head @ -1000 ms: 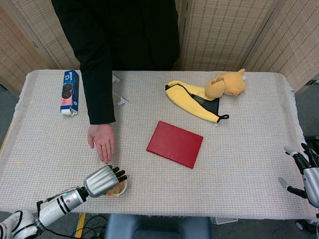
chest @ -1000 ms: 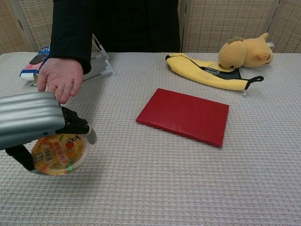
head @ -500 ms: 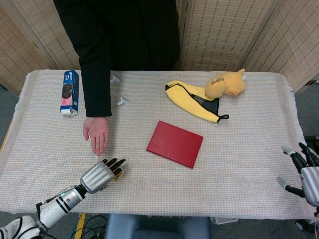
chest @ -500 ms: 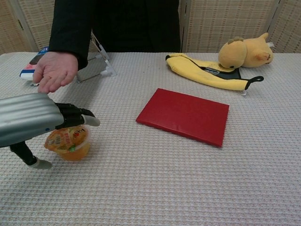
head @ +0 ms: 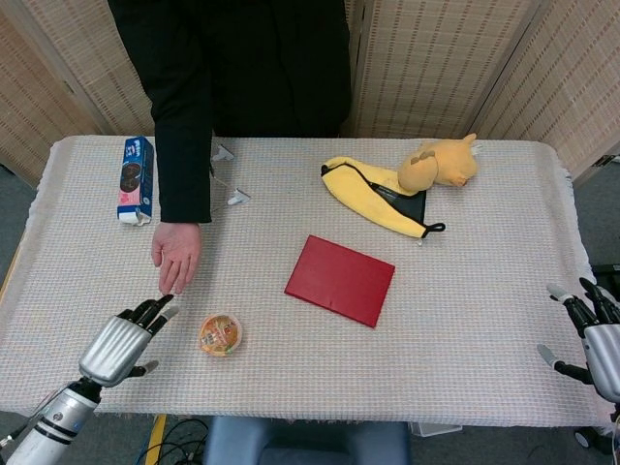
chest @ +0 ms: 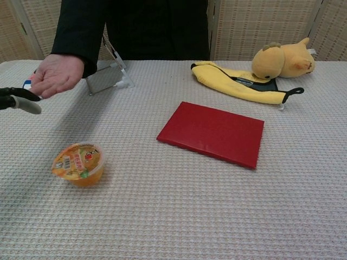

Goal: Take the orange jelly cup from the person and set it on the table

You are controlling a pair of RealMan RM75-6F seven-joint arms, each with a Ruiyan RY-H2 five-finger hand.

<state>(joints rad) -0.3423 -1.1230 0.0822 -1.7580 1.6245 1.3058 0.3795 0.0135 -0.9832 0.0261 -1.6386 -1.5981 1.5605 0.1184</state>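
Note:
The orange jelly cup (head: pixel 221 334) (chest: pixel 79 163) stands upright on the table by itself, near the front left. My left hand (head: pixel 124 339) is to its left, apart from it, fingers spread and holding nothing; only its fingertips (chest: pixel 21 103) show at the left edge of the chest view. The person's hand (head: pixel 177 255) (chest: pixel 57 75) hovers empty just beyond my left hand. My right hand (head: pixel 593 334) sits at the table's right edge, fingers apart and empty.
A red book (head: pixel 340 280) (chest: pixel 212 133) lies in the middle. A yellow plush toy (head: pixel 438 163) and yellow pouch (head: pixel 373 195) lie at the back right. A blue snack box (head: pixel 136 178) and a small stand (chest: pixel 107 75) are at the back left.
My left hand let go of the jelly cup, which now rests on the table, and drew back to the left. The person's hand withdrew slightly toward the back.

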